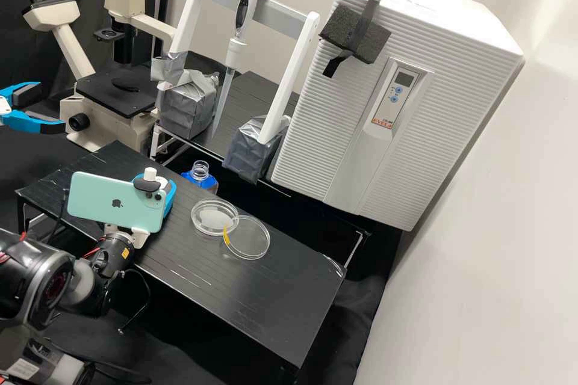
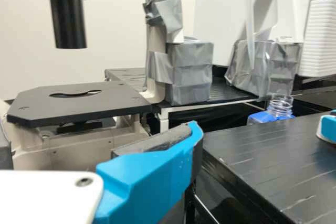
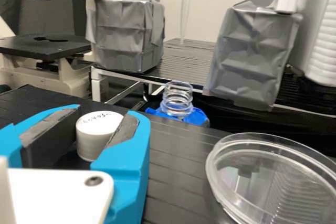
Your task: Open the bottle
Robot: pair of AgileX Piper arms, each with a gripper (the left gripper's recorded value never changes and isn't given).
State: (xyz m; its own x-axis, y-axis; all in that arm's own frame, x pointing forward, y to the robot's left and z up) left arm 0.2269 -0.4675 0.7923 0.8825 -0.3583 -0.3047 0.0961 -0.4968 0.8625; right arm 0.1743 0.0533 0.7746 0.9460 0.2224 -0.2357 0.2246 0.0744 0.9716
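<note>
Grip by the right hand (image 3: 95, 129): pinches the white cap (image 3: 97, 136) between both blue fingers, dark pads pressed against its sides. Sits over the left part of the raised black tabletop (image 1: 259, 289), near its far edge.

Left hand (image 1: 27, 109): spreads its fingers well apart, holds nothing, touches nothing. Hangs far left of the tabletop, off its edge, just beside the microscope (image 1: 102, 102).

Bottle (image 1: 201, 173): stands upright with its clear neck uncapped, just beyond the tabletop's far edge and lower than its surface. Lies just right of the right hand, apart from it, blue below the neck.

Two clear petri dishes (image 1: 214, 216): lie flat right of the right hand, rims meeting. Bare black surface from there toward the near and right edges.

Behind the bottle: tape-wrapped feet of the pipette stand (image 1: 250, 147) on a farther shelf, close on the far side.
</note>
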